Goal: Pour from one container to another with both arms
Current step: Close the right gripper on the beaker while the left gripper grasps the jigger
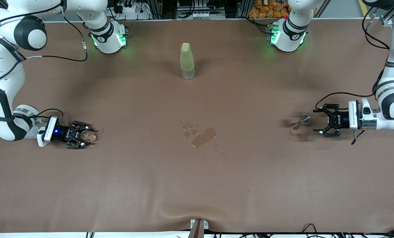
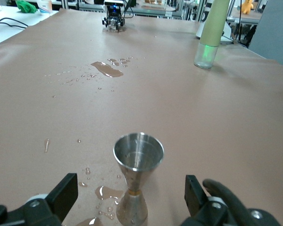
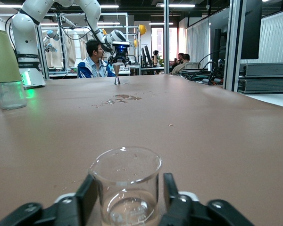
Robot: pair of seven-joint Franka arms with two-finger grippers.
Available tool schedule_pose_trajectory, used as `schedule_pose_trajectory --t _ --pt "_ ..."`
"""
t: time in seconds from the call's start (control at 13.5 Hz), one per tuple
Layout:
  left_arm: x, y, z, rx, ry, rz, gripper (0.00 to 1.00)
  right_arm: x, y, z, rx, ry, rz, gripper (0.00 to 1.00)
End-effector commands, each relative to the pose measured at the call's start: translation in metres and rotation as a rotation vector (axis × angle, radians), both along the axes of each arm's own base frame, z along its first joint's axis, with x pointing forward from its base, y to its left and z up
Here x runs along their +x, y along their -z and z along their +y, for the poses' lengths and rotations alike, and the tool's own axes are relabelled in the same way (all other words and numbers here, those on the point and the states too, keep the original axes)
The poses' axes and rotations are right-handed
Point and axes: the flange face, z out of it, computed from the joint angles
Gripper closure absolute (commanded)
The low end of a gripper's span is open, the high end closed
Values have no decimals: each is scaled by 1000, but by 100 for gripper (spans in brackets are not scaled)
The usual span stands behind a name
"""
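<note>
- Puddle (image 1: pixel 204 137) of brownish liquid, lying nearest the front camera of the things on the surface (image 1: pixel 197 185), sits midway between the two grippers with small droplets scattered around it.
- Right gripper (image 1: pixel 79 135) rests low at the right arm's end of the surface, its jaws closing around the glass cup (image 1: pixel 88 136).
- From the right wrist view, the glass cup (image 3: pixel 126 186) stands upright between the two fingers (image 3: pixel 85 197), its long axis vertical and its open mouth facing up; both fingers are still closing on its sides. I cannot tell which way its pouring lip points.
- Left gripper (image 1: pixel 323 123) hovers low at the left arm's end, tilted downward and pointing toward the steel jigger (image 1: pixel 301 124); its jaws are spread wide and hold nothing.
- Steel jigger stands just ahead of those open jaws, apart from them, upright with its axis vertical.
- In the left wrist view the steel jigger (image 2: pixel 136 176) shows its wide upper cone open toward the camera, the narrow waist below it, and the lower cone set on the surface, with the two fingers (image 2: pixel 63 194) well out to either side.
- Small wet patches lie on the surface around the jigger's base.
- Yellow-green bottle (image 1: pixel 187 60) stands upright, farther from the front camera than the puddle and well apart from both sets of jaws.
</note>
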Motion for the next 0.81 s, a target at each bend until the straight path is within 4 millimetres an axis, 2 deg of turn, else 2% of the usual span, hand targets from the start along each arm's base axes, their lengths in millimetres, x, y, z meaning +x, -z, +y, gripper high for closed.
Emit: schedule_pose_trajectory --t 0.0,0.07,0.3,0.44,0.52,0.59,0.67,0.74 --pt "-6 27 1 -76 -44 3 0 5 2 0 8 10 -16 50" --pt "-8 35 -2 -95 -52 17 0 5 2 0 7 10 -17 57" --pt "-13 64 -12 -159 -90 54 0 10 -2 1 5 6 -15 61" --pt "-13 70 -19 -182 -92 38 0 14 -8 -1 -1 6 -24 80" --pt "-13 70 -20 -186 -94 36 0 15 -10 -2 -4 7 -28 82" --pt "-13 70 -20 -188 -97 35 0 17 -13 -1 -2 7 -31 90" --pt "-12 70 -22 -189 -94 35 7 23 -22 5 -3 0 -22 98" --pt "-11 69 -23 -193 -99 32 14 31 -34 16 -2 -16 -5 100"
